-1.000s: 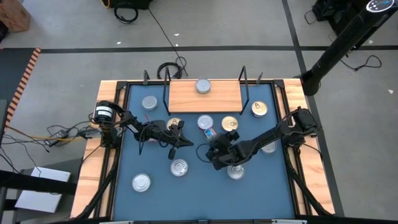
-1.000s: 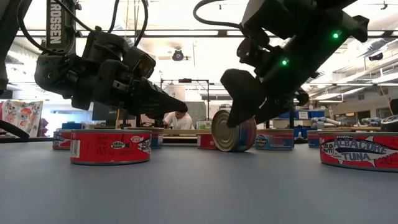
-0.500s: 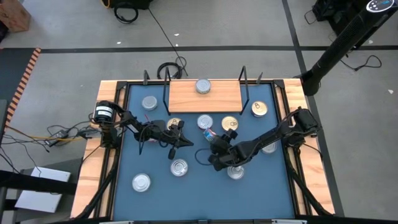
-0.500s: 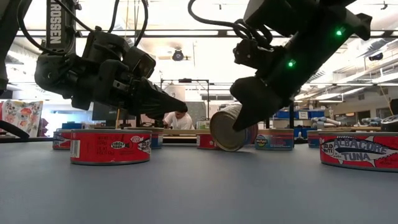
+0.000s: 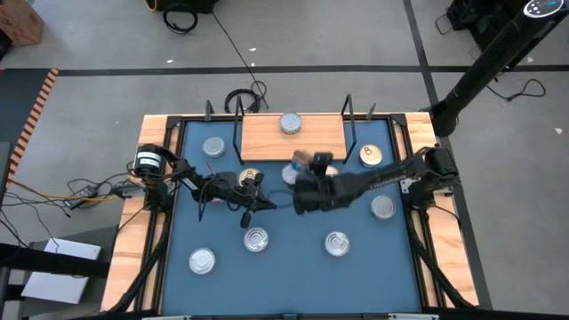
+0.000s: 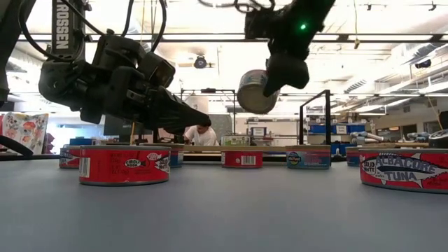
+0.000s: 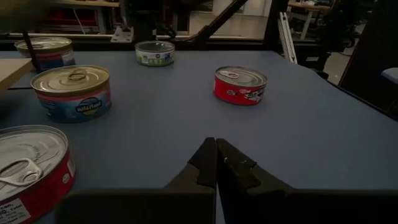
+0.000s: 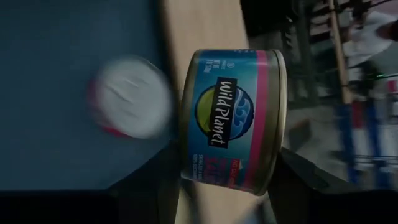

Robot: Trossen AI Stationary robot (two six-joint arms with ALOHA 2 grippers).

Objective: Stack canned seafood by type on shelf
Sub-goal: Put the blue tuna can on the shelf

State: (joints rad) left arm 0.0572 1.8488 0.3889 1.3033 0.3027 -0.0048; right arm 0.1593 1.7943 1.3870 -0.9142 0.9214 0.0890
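Observation:
My right gripper (image 5: pixel 307 167) is shut on a blue and pink tin (image 8: pixel 233 118) and holds it in the air just near the shelf (image 5: pixel 293 138). The low view shows it high above the table (image 6: pixel 253 91). One silver-topped tin (image 5: pixel 290 123) sits on the shelf's wooden board. My left gripper (image 5: pixel 264 204) is shut and empty, low over the table between a gold-topped tin (image 5: pixel 249 178) and a silver one (image 5: pixel 256 238). Its shut fingers show in the left wrist view (image 7: pixel 216 163). My right gripper pinches the tin between its two fingers (image 8: pixel 301 180), one on each flat face, beside the rims (image 8: pixel 281 155). The tin is lifted clear of the table and tipped on its side, one silver face (image 6: pixel 246 94) turned toward the near edge.
Other tins lie flat on the blue table: at the far left (image 5: pixel 213 147), far right (image 5: pixel 371 156), right (image 5: pixel 382 207), near middle (image 5: pixel 336 243) and near left (image 5: pixel 202 260). The shelf's black wire uprights (image 5: pixel 348 124) stand at its ends. A person (image 6: pixel 203 133) sits beyond the table.
My right gripper has risen and gone toward the far edge and the shelf, carrying the tin. The tin stood on its edge on the table a second ago; now it is lifted clear, high above the other tins.

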